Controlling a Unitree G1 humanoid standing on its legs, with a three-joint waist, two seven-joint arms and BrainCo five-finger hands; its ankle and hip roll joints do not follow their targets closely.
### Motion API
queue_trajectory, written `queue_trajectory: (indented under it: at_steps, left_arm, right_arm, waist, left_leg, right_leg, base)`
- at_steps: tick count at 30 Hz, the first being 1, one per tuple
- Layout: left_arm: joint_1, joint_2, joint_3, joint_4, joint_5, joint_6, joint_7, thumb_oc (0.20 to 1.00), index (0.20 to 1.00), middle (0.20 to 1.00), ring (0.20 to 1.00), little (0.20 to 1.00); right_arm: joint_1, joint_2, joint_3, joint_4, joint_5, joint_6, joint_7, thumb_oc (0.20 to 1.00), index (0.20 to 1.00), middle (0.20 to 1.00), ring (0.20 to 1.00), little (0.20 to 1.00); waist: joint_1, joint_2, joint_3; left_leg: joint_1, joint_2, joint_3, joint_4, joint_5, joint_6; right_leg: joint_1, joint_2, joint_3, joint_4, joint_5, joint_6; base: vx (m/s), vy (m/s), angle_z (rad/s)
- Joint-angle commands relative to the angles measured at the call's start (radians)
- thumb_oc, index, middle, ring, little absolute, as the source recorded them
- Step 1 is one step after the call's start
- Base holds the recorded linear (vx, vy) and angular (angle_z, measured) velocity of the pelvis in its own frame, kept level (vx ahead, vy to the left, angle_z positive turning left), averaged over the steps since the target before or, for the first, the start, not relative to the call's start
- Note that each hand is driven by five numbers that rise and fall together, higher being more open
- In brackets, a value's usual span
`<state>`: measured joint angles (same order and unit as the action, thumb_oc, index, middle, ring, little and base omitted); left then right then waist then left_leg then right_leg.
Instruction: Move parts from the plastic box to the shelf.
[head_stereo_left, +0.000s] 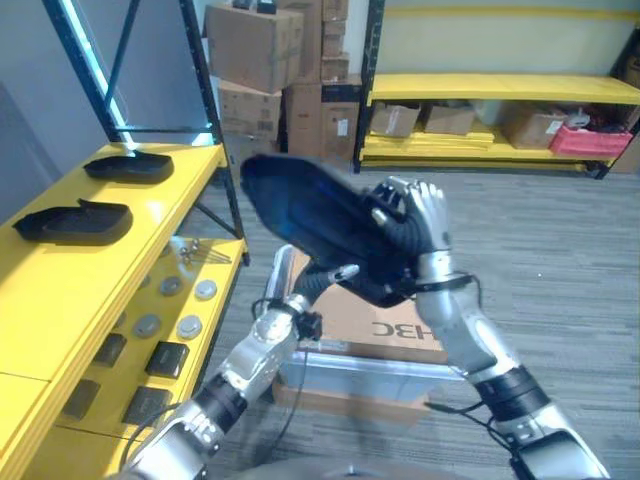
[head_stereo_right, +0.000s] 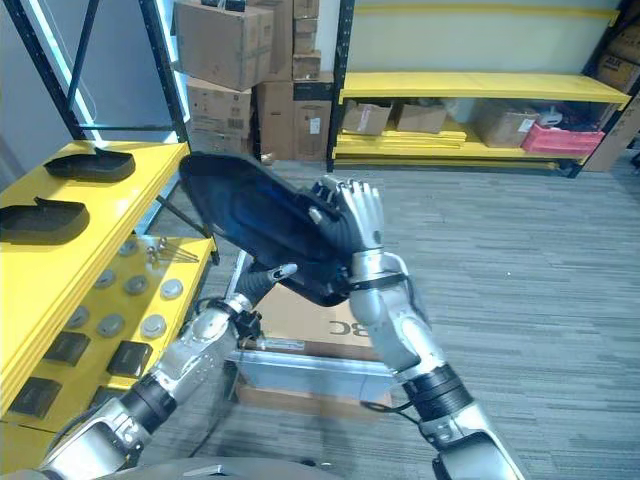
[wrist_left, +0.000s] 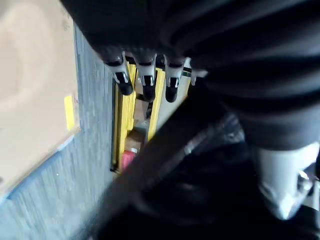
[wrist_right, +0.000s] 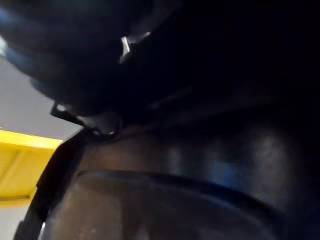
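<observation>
Left eye view: I log the yellow shelf (head_stereo_left: 70, 290) along the robot's left as the largest item, with black uprights at its far end. A second yellow rack (head_stereo_left: 500, 90) stands across the grey floor, carrying cardboard boxes, and a stack of brown cartons (head_stereo_left: 270, 70) fills the gap between the two.

Directly below the raised hands I see a flat cardboard sheet (head_stereo_left: 370, 325) lying on the clear plastic box (head_stereo_left: 350, 375).

The task part, a large black moulded part (head_stereo_left: 320, 225), is held up in the air between both hands, tilted, above the box and beside the shelf's edge, not touching the shelf. Two similar black parts (head_stereo_left: 75, 220) already lie on the shelf's top level, one nearer and one farther, apart from each other.

The right hand (head_stereo_left: 420, 215) is pressed against the part's right side with its fingers curled closed on its edge. The left hand (head_stereo_left: 345, 272) reaches up beneath the part; in the left wrist view its fingers (wrist_left: 145, 82) are spread open by the dark edge of the part.

On the shelf's lower level I note small round metal discs (head_stereo_left: 165, 305), dark square pieces (head_stereo_left: 160, 358) and a few loose screws (head_stereo_left: 200, 255).
</observation>
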<state>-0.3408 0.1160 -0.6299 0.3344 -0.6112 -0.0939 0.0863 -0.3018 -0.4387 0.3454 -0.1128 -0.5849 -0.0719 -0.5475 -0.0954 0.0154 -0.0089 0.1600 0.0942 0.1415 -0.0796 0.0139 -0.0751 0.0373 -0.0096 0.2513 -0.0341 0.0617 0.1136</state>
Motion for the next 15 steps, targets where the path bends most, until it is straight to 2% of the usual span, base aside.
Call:
queue_trajectory:
  at_steps: [1,4,5,6,12,15]
  left_arm:
    - [-0.141,-0.058,-0.018,0.12,-0.044,-0.097,0.06,1.0,1.0,1.0,1.0,1.0]
    - [-0.154,-0.073,-0.003,0.136,-0.051,-0.121,0.09,1.0,1.0,1.0,1.0,1.0]
    - [-0.161,-0.079,0.008,0.141,-0.048,-0.141,0.11,0.46,0.46,0.46,0.46,0.46]
    - [-0.164,-0.085,0.016,0.144,-0.049,-0.153,0.123,0.2,0.2,0.2,0.2,0.2]
    - [-0.154,-0.068,0.053,0.138,0.011,-0.195,0.166,0.2,0.2,0.2,0.2,0.2]
    - [-0.134,-0.019,0.077,0.083,0.096,-0.211,0.189,0.2,0.2,0.2,0.2,0.2]
  right_arm:
    - [-0.109,0.022,0.019,-0.113,0.113,-0.097,0.007,0.2,0.2,0.2,0.2,0.2]
    - [-0.112,0.048,0.057,-0.116,0.144,-0.105,0.007,0.2,0.2,0.2,0.2,0.2]
    - [-0.115,0.056,0.079,-0.114,0.153,-0.109,0.004,0.2,0.2,0.2,0.2,0.2]
    - [-0.117,0.062,0.091,-0.11,0.161,-0.11,0.003,0.2,0.2,0.2,0.2,0.2]
    - [-0.093,0.067,0.12,-0.095,0.187,-0.123,-0.001,0.2,0.2,0.2,0.2,0.2]
    - [-0.04,0.046,0.083,-0.098,0.203,-0.136,-0.019,0.2,0.2,0.2,0.2,0.2]
  waist:
    - [0.028,-0.018,0.0]
    - [0.024,-0.019,0.004]
    - [0.023,-0.021,0.006]
    - [0.022,-0.022,0.007]
    - [0.016,-0.023,0.011]
    - [0.014,-0.018,0.01]
  left_leg:
    - [0.062,0.013,0.027,0.093,-0.198,0.015]
    - [0.058,0.012,0.029,0.095,-0.196,0.015]
    - [0.056,0.013,0.031,0.096,-0.195,0.015]
    - [0.055,0.013,0.032,0.096,-0.194,0.015]
    - [0.052,0.013,0.047,0.095,-0.192,0.012]
    - [0.052,0.014,0.054,0.094,-0.19,0.01]
  right_leg:
    - [-0.057,0.006,-0.019,0.199,-0.211,0.062]
    - [-0.063,0.005,-0.016,0.204,-0.211,0.061]
    - [-0.066,0.005,-0.015,0.204,-0.21,0.062]
    - [-0.069,0.005,-0.014,0.206,-0.21,0.062]
    - [-0.086,0.008,-0.005,0.216,-0.211,0.064]
    - [-0.093,0.01,-0.002,0.222,-0.213,0.064]
  base:
    - [-0.03,0.006,-0.1]
    - [-0.03,-0.003,-0.06]
    - [-0.03,-0.011,-0.03]
    - [0.0,0.0,0.0]
    - [-0.02,-0.013,-0.13]
    - [0.0,-0.033,-0.11]
